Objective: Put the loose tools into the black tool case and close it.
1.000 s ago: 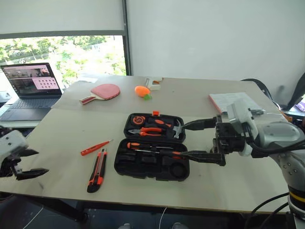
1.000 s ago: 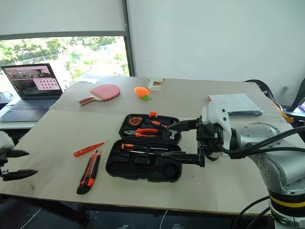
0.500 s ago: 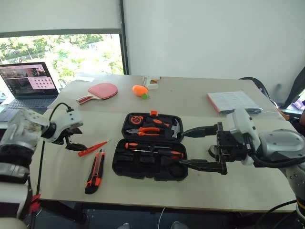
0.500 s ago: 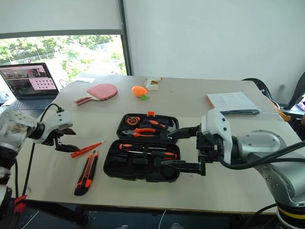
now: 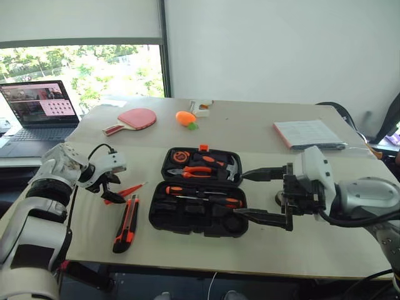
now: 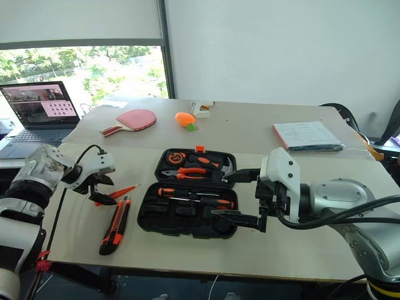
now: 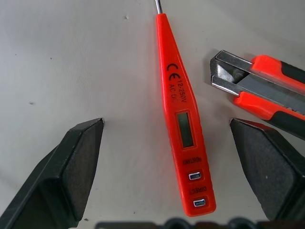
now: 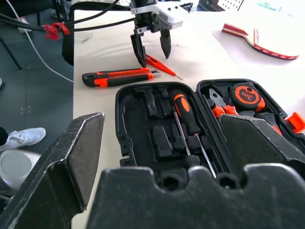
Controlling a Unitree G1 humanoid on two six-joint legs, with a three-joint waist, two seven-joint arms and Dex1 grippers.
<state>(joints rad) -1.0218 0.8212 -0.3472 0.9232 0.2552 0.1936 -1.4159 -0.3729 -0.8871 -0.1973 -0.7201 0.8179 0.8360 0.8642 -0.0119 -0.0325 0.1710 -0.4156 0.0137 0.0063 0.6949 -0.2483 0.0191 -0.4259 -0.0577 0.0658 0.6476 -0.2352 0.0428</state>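
the left gripper (image 7: 167, 162) hangs with its two black fingers spread wide on either side of the slim all-orange plastic screwdriver (image 7: 183, 121), which lies flat on the pale table (image 5: 281, 156); it holds nothing yet. the black-and-orange utility knife (image 5: 127, 223) lies just beside that screwdriver, also loose on the table. the black moulded-plastic tool case (image 5: 199, 207) lies open flat in the middle of the table, with the orange-handled pliers (image 5: 195, 170) and a tape measure (image 5: 182, 156) in its far half and black-and-orange-handled screwdrivers (image 5: 206, 195) already in the near half. the right gripper (image 5: 262, 195) hovers by the case's right end, fully spread and empty. judging by this, at least two loose tools and closing the lid remain.
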